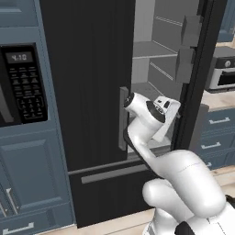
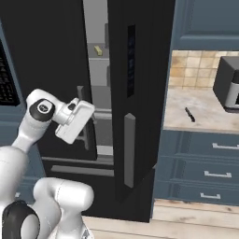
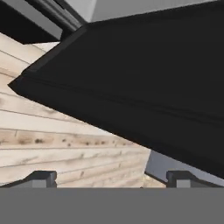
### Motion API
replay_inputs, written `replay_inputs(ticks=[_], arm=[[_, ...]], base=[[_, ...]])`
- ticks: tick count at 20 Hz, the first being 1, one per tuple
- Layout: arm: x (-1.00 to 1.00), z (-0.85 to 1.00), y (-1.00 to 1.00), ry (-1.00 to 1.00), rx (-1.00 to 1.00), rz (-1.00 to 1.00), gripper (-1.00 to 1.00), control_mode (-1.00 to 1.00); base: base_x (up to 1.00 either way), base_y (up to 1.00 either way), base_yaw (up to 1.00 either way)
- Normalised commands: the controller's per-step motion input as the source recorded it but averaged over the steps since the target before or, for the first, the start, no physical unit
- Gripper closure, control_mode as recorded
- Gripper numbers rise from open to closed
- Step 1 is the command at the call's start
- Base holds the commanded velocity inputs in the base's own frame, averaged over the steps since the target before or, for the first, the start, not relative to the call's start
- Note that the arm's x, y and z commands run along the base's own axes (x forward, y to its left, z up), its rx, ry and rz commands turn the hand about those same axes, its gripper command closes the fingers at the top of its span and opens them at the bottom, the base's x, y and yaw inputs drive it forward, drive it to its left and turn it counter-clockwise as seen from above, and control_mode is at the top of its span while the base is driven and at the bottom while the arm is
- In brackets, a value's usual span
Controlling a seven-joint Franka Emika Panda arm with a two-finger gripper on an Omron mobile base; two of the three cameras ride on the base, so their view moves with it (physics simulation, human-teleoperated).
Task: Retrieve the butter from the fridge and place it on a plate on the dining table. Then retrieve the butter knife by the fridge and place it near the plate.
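**Fridge door ajar, claw spread wide at the gap**

While the microwave [image 1: 20, 85] set in the blue-grey cabinet [image 1: 32, 174] at the far left of the left base view shows "4:10" in pale digits on its dark panel above a keypad too small to read, the tall black French-door fridge [image 1: 87, 92] stands just to its right with its right-hand door swung open. Pale grey shelves [image 1: 153, 50] show through the gap. The white arm's wrist [image 1: 147, 114] sits at the edge of the shut left door, beside its grey vertical bar handle [image 1: 123, 118] and above the bottom drawer with its long grey handle [image 1: 114, 173].

From the right base view, the white hand [image 2: 74, 120] points into the gap between the doors. Up on a pale shelf inside lies the small pale yellow stick of butter [image 2: 98, 50], well above the hand. The open door [image 2: 135, 102] carries a dark display strip [image 2: 131, 60] with no legible writing. Further right, the thin all-dark butter knife [image 2: 189, 114] lies on the marbled counter [image 2: 186, 112] over blue drawers [image 2: 205, 163], near a dark appliance [image 2: 228, 81].

Seen from the hand view, the two small dark fingertips of the gripper [image 3: 111, 178] stand far apart, holding nothing, over pale wooden floorboards [image 3: 65, 144] and the black underside edge of the fridge door.
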Motion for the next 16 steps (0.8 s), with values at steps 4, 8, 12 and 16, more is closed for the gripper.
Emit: replay_inputs(ticks=[4, 8, 12, 16], arm=[[0.36, -0.13, -0.19, 0.2, -0.09, 0.07, -1.0, -1.0], [0.4, -0.07, -0.23, 0.29, -0.05, 0.12, -1.0, -1.0], [0.32, -0.01, -0.12, 0.19, -0.01, 0.11, -1.0, -1.0], [0.27, 0.0, -0.01, 0.12, 0.0, 0.11, -1.0, -1.0]], base=[[0.0, 0.0, 0.0], [0.0, 0.0, 0.0], [0.0, 0.0, 0.0], [0.0, 0.0, 0.0]])
